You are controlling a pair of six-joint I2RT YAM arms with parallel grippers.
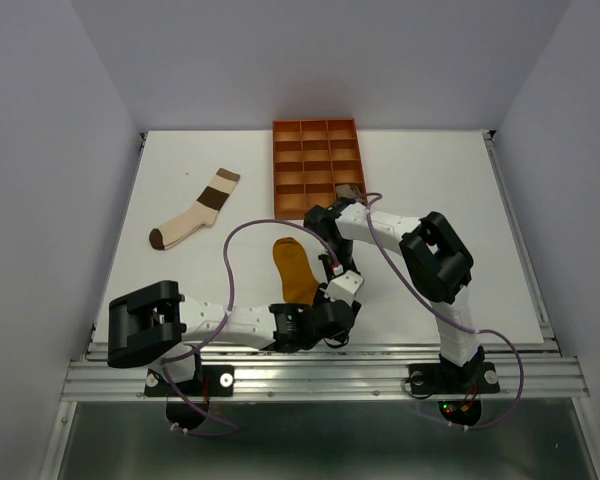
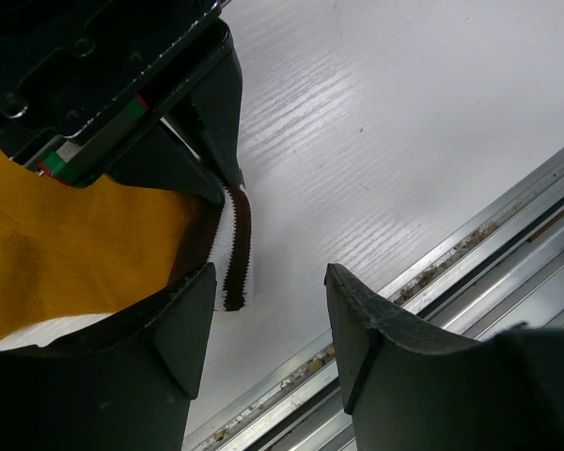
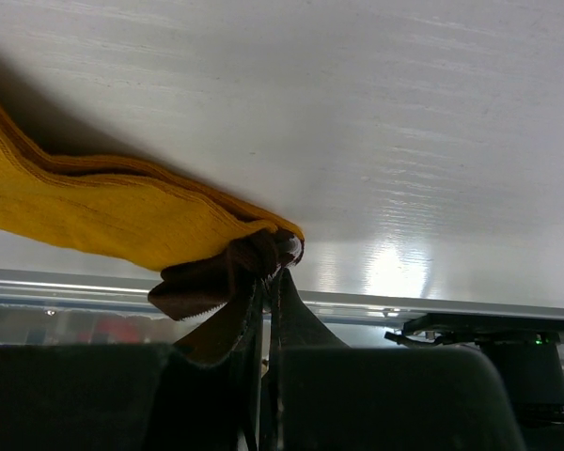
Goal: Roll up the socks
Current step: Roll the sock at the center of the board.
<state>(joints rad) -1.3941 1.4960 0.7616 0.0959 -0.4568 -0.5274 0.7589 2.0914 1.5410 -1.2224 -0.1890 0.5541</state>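
Observation:
A mustard sock (image 1: 295, 268) lies near the table's front edge. In the left wrist view a brown-and-white striped cuff (image 2: 235, 246) pokes out from under the mustard sock (image 2: 75, 254). My right gripper (image 3: 276, 271) is shut on the sock's near end, pinching dark brown fabric (image 3: 207, 282) together with the mustard edge (image 3: 122, 221), and lifts it slightly. In the top view the right gripper (image 1: 342, 290) stands at the sock's right side. My left gripper (image 2: 268, 291) is open just beside it, over bare table, with nothing between its fingers. A brown-cream-white sock (image 1: 195, 210) lies flat at the left.
An orange tray (image 1: 317, 150) with square compartments stands at the back centre; a small taupe bundle (image 1: 348, 190) sits in one near compartment. A metal rail (image 2: 451, 272) runs along the table's front edge, right by the left gripper. Purple cables loop over the arms.

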